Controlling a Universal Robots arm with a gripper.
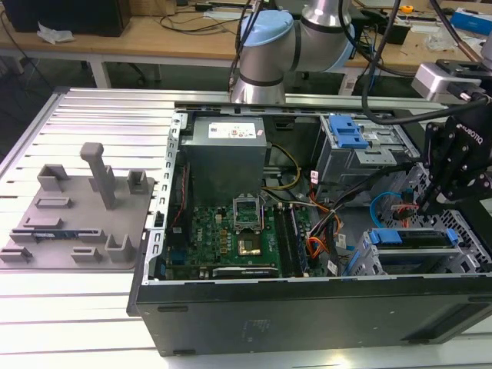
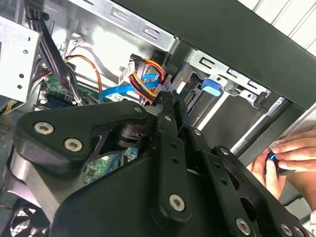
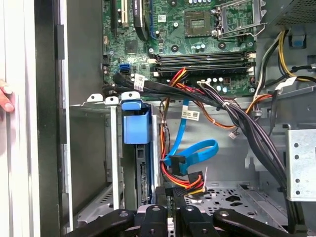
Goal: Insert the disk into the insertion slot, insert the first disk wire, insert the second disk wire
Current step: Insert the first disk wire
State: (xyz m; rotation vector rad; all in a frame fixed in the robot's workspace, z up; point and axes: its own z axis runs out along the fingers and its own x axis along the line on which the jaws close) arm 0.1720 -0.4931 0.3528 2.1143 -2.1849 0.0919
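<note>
End effector [image 3: 170, 196]: black, 2-finger, pressed together; we judge it pinches a black plug [image 3: 174, 189] on red and yellow wires.
Disk [image 3: 136, 129]: flat silver rectangle in a bright blue plastic carrier, seated in the light-grey perforated insertion slot [image 1: 361, 257].
Relation: we see the disk just beside the end effector, its connector edge toward the plug.

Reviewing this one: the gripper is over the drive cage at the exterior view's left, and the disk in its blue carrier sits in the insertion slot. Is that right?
One thing is wrong: the side. The exterior view shows the gripper at that view's right, not its left. The rest holds: it is over the drive cage, and the disk in its blue carrier sits in the insertion slot.
</note>
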